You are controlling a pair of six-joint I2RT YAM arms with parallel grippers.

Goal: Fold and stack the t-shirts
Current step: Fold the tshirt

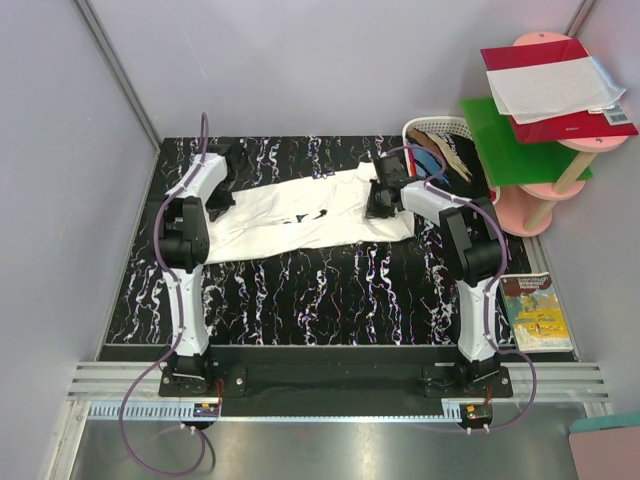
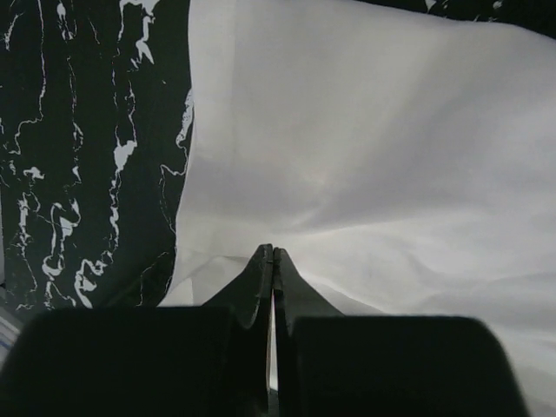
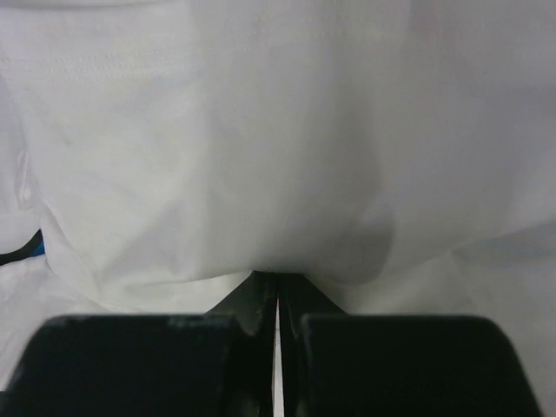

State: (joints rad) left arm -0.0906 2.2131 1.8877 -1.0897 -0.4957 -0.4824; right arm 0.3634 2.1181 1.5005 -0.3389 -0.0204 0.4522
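At left, left gripper (image 2: pixel 274 253) pinched shut on the left edge of the white t-shirt (image 1: pixel 300 215), spread across the far half of the black marbled table (image 1: pixel 300 290). At right, right gripper (image 3: pixel 278 276) clenched on its right end, near the white basket (image 1: pixel 436 128).

Matt, soft, creased cloth on white t-shirt (image 1: pixel 260 225); table (image 1: pixel 300 290) smooth marbled blk; basket (image 1: pixel 430 125) white plastic.

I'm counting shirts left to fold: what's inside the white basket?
The white basket holds bunched cloth in dark, tan and blue. How many pieces cannot be told; the green shelf covers its right side.
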